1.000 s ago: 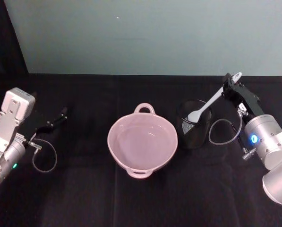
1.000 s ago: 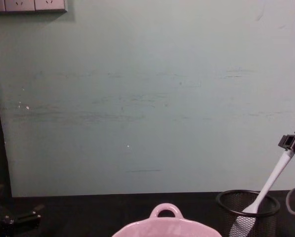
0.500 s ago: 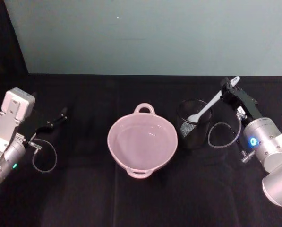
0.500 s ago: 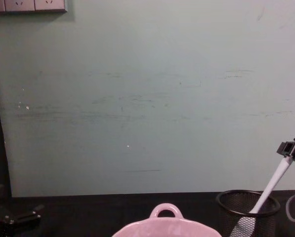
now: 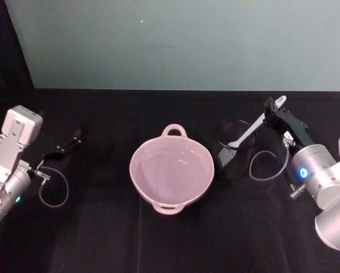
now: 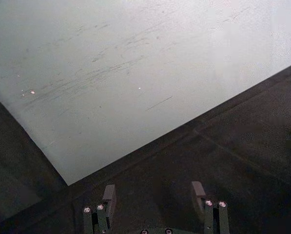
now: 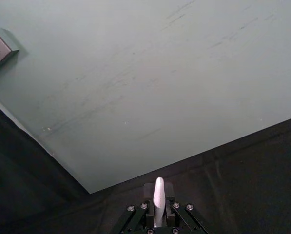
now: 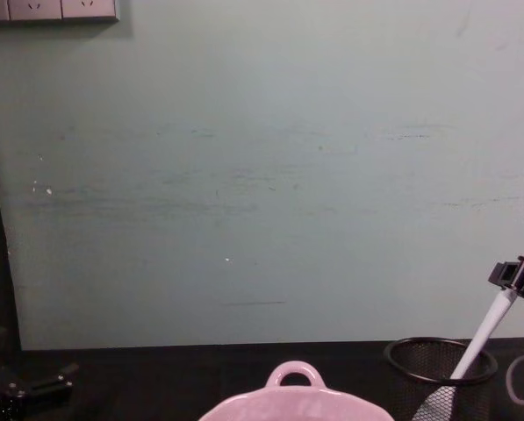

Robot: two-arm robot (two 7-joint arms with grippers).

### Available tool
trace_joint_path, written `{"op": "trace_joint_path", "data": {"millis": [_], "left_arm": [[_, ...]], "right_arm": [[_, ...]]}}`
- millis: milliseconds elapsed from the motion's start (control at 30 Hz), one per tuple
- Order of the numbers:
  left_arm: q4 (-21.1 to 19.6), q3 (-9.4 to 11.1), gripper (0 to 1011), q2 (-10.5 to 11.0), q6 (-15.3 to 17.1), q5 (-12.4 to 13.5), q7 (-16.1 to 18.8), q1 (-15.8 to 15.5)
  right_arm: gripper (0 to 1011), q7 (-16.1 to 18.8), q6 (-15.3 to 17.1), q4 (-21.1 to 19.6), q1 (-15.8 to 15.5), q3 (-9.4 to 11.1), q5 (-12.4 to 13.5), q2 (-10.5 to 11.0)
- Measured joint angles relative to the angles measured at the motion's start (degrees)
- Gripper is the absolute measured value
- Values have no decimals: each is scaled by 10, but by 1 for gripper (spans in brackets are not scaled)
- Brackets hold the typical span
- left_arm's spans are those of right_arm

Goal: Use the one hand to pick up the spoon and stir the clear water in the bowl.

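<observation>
Right gripper [image 5: 270, 109] pinches spoon [image 5: 246, 132] near handle top, blade apparently inside mesh cup [image 5: 233, 149] beside bowl [image 5: 171, 172]; open right gripper to let spoon go in cup; left gripper [image 6: 155, 195] parked at table's left, fingers spread.

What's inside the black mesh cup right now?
The white spoon stands slanted in the mesh cup, blade down, its handle end gripped by the right gripper. The mesh wall hides the cup's bottom, so anything else inside cannot be seen.
</observation>
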Motion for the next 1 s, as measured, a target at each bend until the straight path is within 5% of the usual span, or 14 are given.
{"op": "trace_joint_path", "data": {"millis": [600,1000], "left_arm": [[0,0,1011,0,0,0,0,0],[0,0,1011,0,0,0,0,0]], "right_arm": [[173,4,-3,1,0,0,3,1],[560,3,-2,0,0,0,2,1]]}}
